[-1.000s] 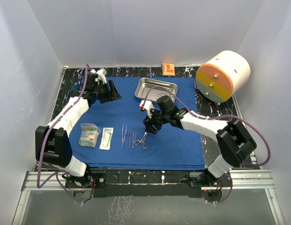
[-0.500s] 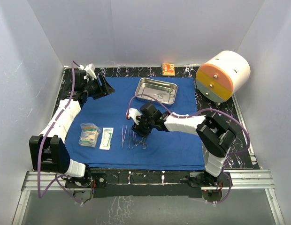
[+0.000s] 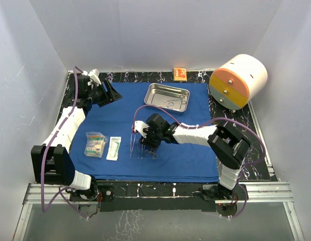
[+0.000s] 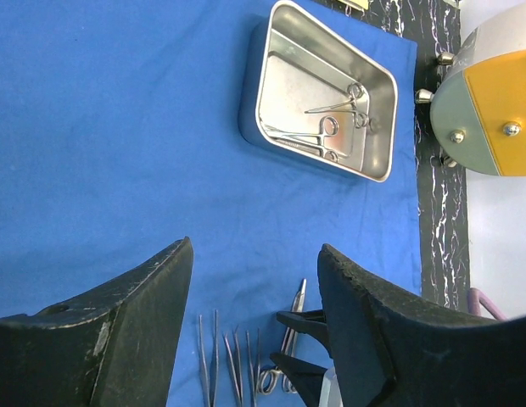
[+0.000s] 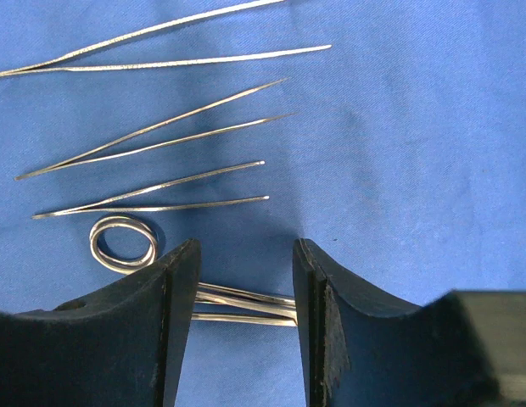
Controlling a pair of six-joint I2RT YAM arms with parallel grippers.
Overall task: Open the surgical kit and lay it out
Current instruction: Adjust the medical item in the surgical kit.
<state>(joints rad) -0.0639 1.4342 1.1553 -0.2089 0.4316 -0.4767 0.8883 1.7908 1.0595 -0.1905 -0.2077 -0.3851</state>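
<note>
Blue cloth (image 3: 195, 150) lies opened flat on the desk (image 3: 145, 76), so the unwrapping looks done and the laying-out well on. The tray (image 4: 253, 110) sits on the cloth's far part. Two packets (image 3: 95, 144) lie side by side, near and left of the tray. Three forceps (image 5: 153, 129) lie in a row nearer than the tray, with one clamp (image 5: 246, 297) beside them. Two clamps (image 4: 331, 107) lie inside the tray, and I judge these are what is left to bring out.

The right gripper (image 5: 246, 254) hangs low over the row, its jaws partly apart. The lone clamp's shanks cross the gap, and no squeeze on them shows. The left gripper (image 4: 254, 246) hovers well left of the tray, its jaws wide and empty.

The cloth is matte and woven, with few creases. The tray is polished steel, a shallow rectangle with rounded corners and a mirror-bright floor. The packets are clear film, and the larger one shows coloured contents. The clamps are thin bright steel ending in oval finger rings. The forceps are the finest pieces, each a pair of slim blades tapering to points.
</note>
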